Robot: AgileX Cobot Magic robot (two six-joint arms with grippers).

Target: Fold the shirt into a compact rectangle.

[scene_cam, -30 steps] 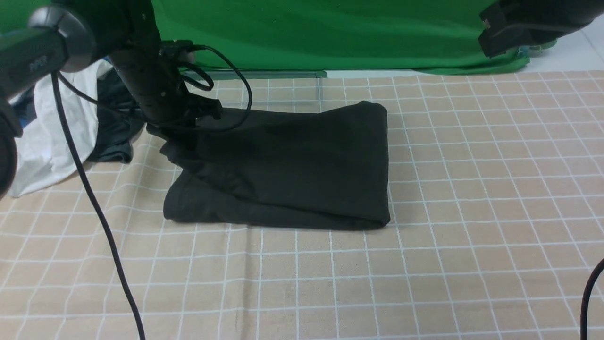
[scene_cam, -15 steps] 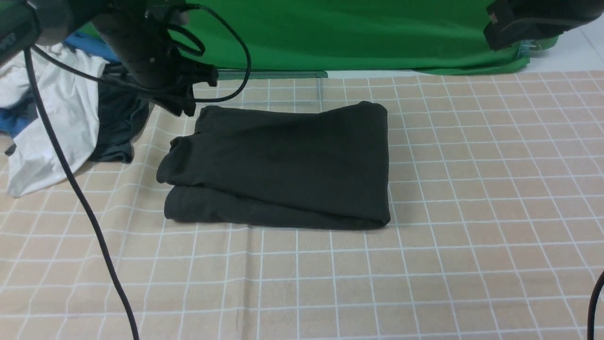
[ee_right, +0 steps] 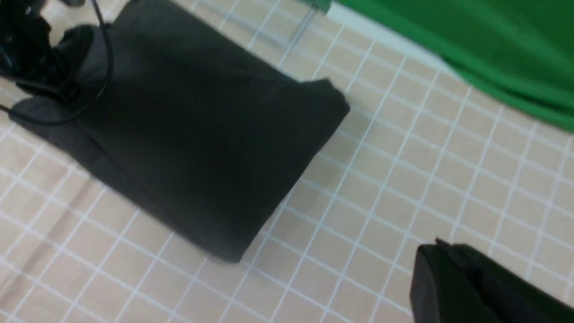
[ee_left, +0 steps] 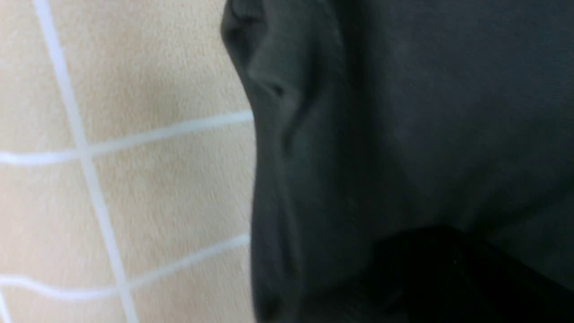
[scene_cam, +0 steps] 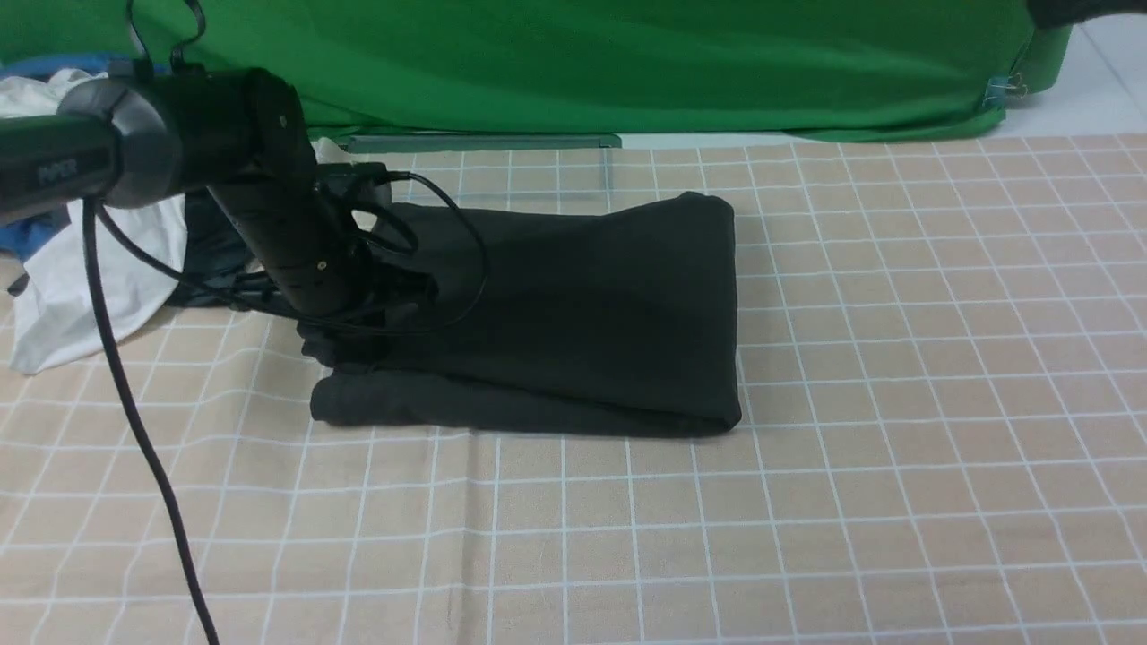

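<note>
Left claw (scene_cam: 345, 345) down on the left edge of the folded shirt (scene_cam: 573, 305), jaws closed, a pinch of cloth not confirmed.
Front: soft black matte slab, long axis left to right on the checked table (scene_cam: 806, 537); left arm nearer. Left wrist: rolled shirt (ee_left: 358, 134) edge, limp, creased. Right wrist: right claw (ee_right: 471, 287) closed, empty, well apart.

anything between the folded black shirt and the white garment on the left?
Yes: in the front view a smaller dark garment lies between the shirt and the white garment, partly hidden behind the left arm.
</note>
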